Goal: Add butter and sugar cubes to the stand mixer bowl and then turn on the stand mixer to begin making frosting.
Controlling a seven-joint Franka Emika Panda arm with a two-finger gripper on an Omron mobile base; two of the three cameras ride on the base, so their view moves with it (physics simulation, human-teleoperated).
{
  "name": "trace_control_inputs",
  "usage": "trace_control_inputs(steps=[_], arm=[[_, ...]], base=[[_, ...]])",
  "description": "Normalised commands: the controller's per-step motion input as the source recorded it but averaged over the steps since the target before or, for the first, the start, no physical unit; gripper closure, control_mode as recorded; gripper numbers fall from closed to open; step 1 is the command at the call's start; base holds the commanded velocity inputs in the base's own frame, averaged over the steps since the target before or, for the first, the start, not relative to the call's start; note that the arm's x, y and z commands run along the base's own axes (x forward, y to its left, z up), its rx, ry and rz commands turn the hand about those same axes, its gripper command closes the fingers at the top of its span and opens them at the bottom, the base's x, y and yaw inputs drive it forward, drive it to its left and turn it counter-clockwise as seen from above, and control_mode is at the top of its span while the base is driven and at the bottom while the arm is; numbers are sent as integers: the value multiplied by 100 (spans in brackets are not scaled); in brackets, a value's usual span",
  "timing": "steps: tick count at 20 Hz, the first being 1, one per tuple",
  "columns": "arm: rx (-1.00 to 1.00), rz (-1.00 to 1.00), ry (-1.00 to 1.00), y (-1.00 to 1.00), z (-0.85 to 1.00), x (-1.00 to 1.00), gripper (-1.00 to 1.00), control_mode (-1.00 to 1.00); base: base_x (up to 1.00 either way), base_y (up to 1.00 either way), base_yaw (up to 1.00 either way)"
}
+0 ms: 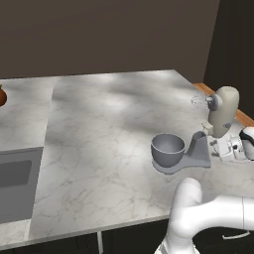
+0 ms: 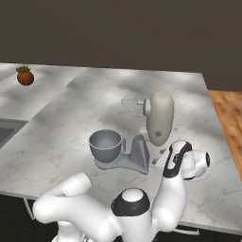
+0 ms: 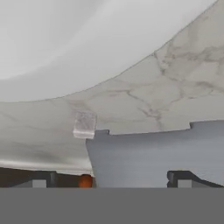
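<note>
The claw [image 3: 111, 180] is low over the marble worktop [image 3: 175, 100], behind the stand mixer [image 2: 151, 127] on the side away from the bowl. In the hand view its two dark fingertips [image 3: 43, 178] stand wide apart with nothing between them; the claw holds nothing and touches nothing that can be made out.

Just ahead of the claw, towards its left fingertip, a small pale cube [image 3: 84, 124], probably a sugar cube, lies on the worktop touching the corner of the mixer's flat grey base [image 3: 157, 151]. Nearer the camera curves a smooth white edge [image 3: 65, 48].

The likely risk is that the cube sits hard against the base plate. If the claw comes down slightly off line, one finger may land on the grey base instead of beside the cube, and the jaws would then close on air or push the cube away. The cube is small, so a loose pinch could also let it drop on the way across.

The stand mixer bowl [image 1: 167, 149] sits on the far side of the mixer from the claw, seated on the base, with the neck between them. The butter cannot be picked out.
</note>
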Motion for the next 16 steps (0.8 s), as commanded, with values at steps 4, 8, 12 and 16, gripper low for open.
trace_control_inputs(steps=[4, 8, 12, 16], arm=[[0, 0, 0, -2, -17, 26, -100, -100], [0, 0, 0, -4, -22, 15, -100, -100], [0, 0, 0, -2, -24, 13, -100, -100], [1, 0, 0, 0, -22, 8, -100, -100]], base=[[0, 0, 0], [0, 0, 0], [0, 0, 0], [0, 0, 0]])
